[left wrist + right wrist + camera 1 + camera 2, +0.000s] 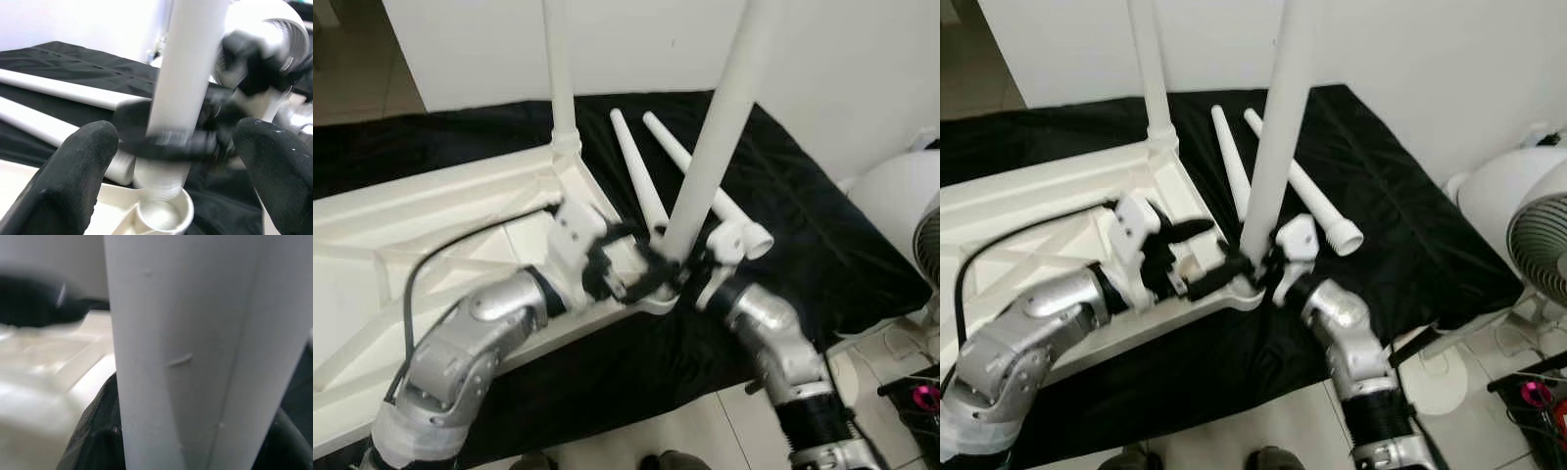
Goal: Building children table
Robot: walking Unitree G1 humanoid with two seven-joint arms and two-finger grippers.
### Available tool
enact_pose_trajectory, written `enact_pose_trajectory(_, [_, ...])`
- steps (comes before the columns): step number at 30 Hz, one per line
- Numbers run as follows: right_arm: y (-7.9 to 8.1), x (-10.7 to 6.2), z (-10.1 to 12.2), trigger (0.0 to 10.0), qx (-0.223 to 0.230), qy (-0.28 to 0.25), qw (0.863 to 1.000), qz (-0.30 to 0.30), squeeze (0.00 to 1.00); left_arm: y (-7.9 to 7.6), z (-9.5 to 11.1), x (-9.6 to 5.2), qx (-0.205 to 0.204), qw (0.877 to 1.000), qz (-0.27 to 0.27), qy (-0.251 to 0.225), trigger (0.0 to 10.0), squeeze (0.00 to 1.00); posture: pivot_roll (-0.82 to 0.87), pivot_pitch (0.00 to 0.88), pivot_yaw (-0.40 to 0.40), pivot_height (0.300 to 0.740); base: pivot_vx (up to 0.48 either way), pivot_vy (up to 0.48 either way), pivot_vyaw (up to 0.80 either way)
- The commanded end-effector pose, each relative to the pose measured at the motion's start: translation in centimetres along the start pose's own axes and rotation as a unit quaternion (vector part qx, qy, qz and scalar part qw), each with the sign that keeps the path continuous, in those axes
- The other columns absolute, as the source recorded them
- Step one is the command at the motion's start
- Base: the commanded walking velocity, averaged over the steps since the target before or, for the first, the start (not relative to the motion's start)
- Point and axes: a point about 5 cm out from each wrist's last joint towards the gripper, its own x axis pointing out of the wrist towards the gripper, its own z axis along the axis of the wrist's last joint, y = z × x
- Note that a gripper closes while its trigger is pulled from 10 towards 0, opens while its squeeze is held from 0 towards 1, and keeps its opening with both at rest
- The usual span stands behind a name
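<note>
Tabletop (421, 220), white and turned underside up, lay at nine o'clock on a black cloth (822, 245), its ribbed underside facing the camera. At its far corner, toward eleven o'clock, a fitted leg (559, 73) stood upright in its socket. The left gripper (1209, 257) reached in from seven o'clock over the tabletop's near corner, its black fingers (73, 171) spread apart on either side of the corner socket (164, 215), touching nothing that could be made out. A second leg (715, 127) was held just over that socket at the centre, tilted toward one o'clock, its lower end not in the socket's open mouth. The right gripper (1268, 266) came in from five o'clock and was clamped on the base of this second leg, the white shaft pressed between its fingers in the right wrist view. Just beyond, toward twelve o'clock, two loose legs (1229, 157) lay side by side on the cloth. At three o'clock a white fan (1528, 225) stood on the tiled floor (705, 431).
</note>
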Motion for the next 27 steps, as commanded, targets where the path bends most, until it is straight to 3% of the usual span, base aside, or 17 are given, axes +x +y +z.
enact_pose_trajectory(1, [-0.2, 0.2, 1.2, 10.0, -0.003, -0.015, 1.0, 0.004, 0.0, 0.1, 0.5, -0.1, -0.005, 1.0, -0.01, -0.012, 10.0, 1.0, -0.04, 0.04, -0.024, 0.74, 0.0, 0.0, 0.0])
enact_pose_trajectory(8, [-0.7, 0.1, 2.2, 10.0, -0.017, -0.012, 1.0, 0.014, 0.0, 0.6, 1.3, -0.1, -0.008, 0.999, -0.01, -0.029, 10.0, 1.0, -0.03, 0.036, -0.026, 0.74, 0.0, 0.0, 0.0])
enact_pose_trajectory(9, [-0.7, 0.0, 2.2, 10.0, -0.03, 0.017, 0.999, 0.038, 0.0, 0.6, 2.1, 0.0, -0.01, 0.999, -0.016, -0.045, 10.0, 0.0, -0.04, 0.034, -0.03, 0.74, 0.0, 0.0, 0.0])
enact_pose_trajectory(19, [-0.6, -0.8, 2.0, 10.0, -0.032, 0.072, 0.994, 0.078, 0.0, 0.1, 3.5, 0.1, -0.016, 0.996, -0.042, -0.08, 10.0, 0.0, -0.04, 0.025, -0.033, 0.74, 0.0, 0.0, 0.0])
enact_pose_trajectory(21, [0.1, -1.4, 1.5, 10.0, -0.046, 0.108, 0.986, 0.118, 0.0, -0.4, 3.8, 0.3, -0.005, 0.995, -0.052, -0.082, 10.0, 0.0, -0.04, 0.02, -0.032, 0.74, 0.0, 0.0, 0.0])
enact_pose_trajectory(27, [1.0, -2.0, 1.0, 10.0, -0.039, 0.14, 0.976, 0.16, 0.0, -1.3, 4.3, 0.8, 0.007, 0.993, -0.071, -0.089, 10.0, 0.0, -0.04, 0.011, -0.036, 0.74, 0.0, 0.0, 0.0])
